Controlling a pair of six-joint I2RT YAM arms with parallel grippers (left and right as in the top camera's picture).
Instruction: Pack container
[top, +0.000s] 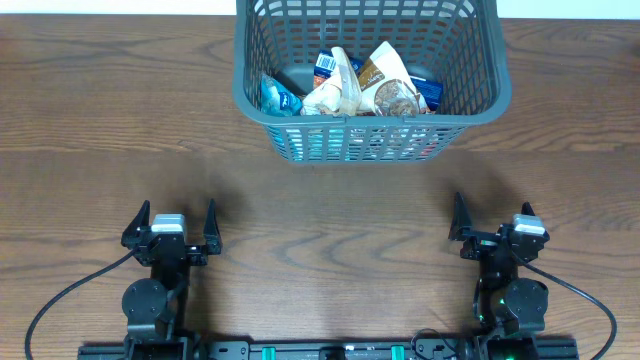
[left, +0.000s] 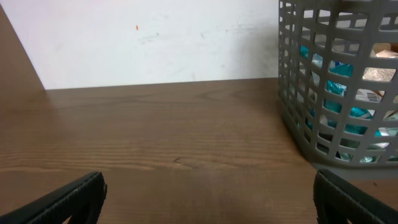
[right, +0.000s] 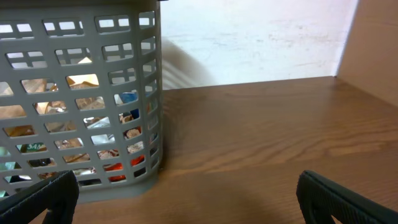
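The grey-blue slotted container (top: 250, 95) stands at the far middle of the table, holding several snack packets (top: 360, 85). My left gripper (top: 172, 222) rests near the front left, open, nothing between its fingers. My right gripper (top: 492, 220) rests near the front right, open and empty too. In the left wrist view the container (left: 311, 134) is ahead to the right of the open left gripper (left: 208, 202). From the right wrist the container (right: 146, 93) fills the left side, beyond the open right gripper (right: 186, 199).
Bare brown wooden table (top: 330, 210) lies between the arms and the container. A white wall (left: 155, 37) rises behind the table's far edge. Black cables (top: 70, 295) trail from both grippers toward the front edge.
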